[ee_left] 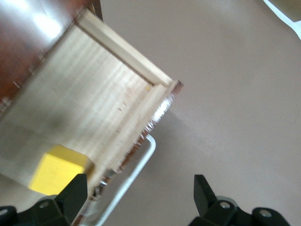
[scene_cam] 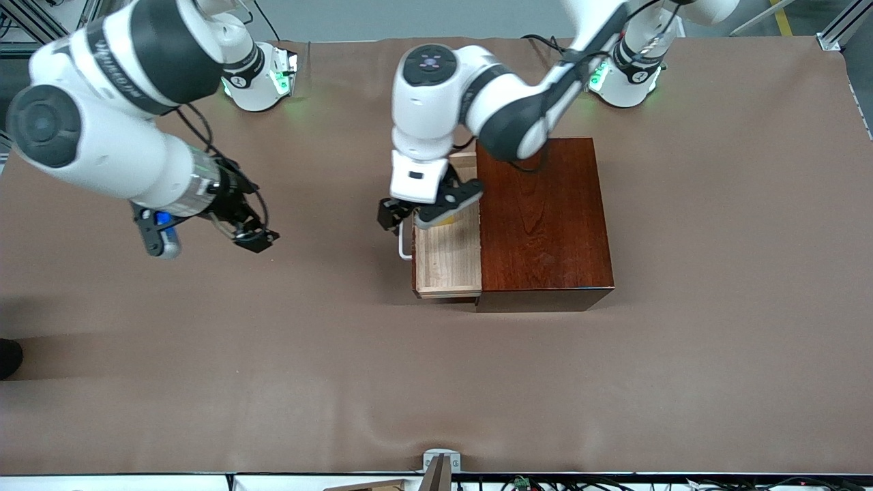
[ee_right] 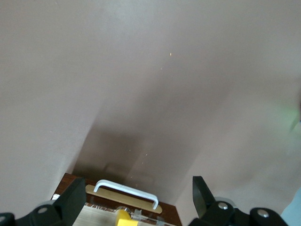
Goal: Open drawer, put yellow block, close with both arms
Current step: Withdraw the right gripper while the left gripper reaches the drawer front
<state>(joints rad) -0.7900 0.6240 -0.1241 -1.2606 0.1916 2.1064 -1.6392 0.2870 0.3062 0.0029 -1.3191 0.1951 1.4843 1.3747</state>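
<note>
The drawer (scene_cam: 447, 262) stands pulled out of the dark wooden box (scene_cam: 542, 218) toward the right arm's end, with its white handle (scene_cam: 404, 245) in front. The yellow block (ee_left: 54, 172) lies on the drawer's pale floor (ee_left: 80, 108) and shows under the left hand (scene_cam: 447, 219). My left gripper (scene_cam: 417, 213) hangs open just over the drawer's front edge. Its fingers (ee_left: 75, 188) straddle the front and handle (ee_left: 134, 176), touching nothing. My right gripper (scene_cam: 208, 239) waits open and empty over bare table. Its wrist view shows the handle (ee_right: 126, 192) and block (ee_right: 123, 219) some way off.
The brown table cover (scene_cam: 436, 382) stretches wide toward the camera. The two arm bases (scene_cam: 256, 82) (scene_cam: 624, 78) glow green along the table's edge farthest from the camera. A small metal bracket (scene_cam: 440, 462) sits at the near edge.
</note>
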